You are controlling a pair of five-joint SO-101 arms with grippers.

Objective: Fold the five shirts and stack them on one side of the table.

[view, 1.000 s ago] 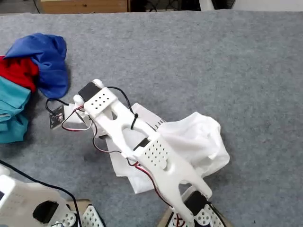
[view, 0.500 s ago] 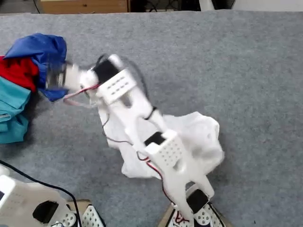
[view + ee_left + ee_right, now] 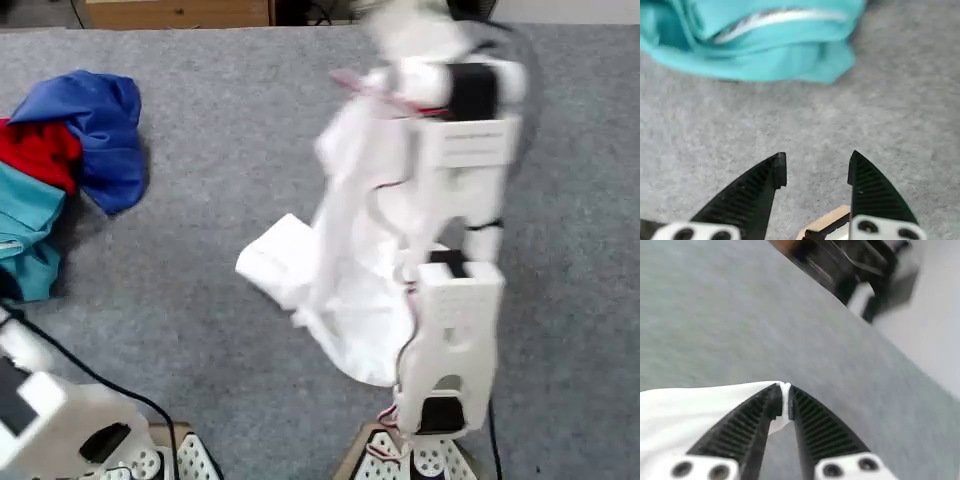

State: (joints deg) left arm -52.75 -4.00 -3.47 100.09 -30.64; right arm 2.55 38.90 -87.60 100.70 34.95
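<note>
A white shirt (image 3: 355, 270) hangs in the air over the middle of the table, its lower end trailing on the grey cloth. My right gripper (image 3: 784, 402) is shut on its top edge (image 3: 700, 405), high above the far side of the table (image 3: 400, 60). At the left edge lies a pile of a blue shirt (image 3: 95, 125), a red shirt (image 3: 35, 150) and a teal shirt (image 3: 25, 235). My left gripper (image 3: 815, 172) is open low over the bare table, a short way from the teal shirt (image 3: 755, 45).
The table (image 3: 200, 330) is covered with grey felt. The left arm's base (image 3: 60, 430) sits at the near left corner and the right arm's base (image 3: 430, 450) at the near edge. A wooden cabinet (image 3: 175, 12) stands beyond the far edge.
The right arm has swung from the left pile's side up and across to the far right, lifting the white shirt off the table so it now hangs stretched out.
</note>
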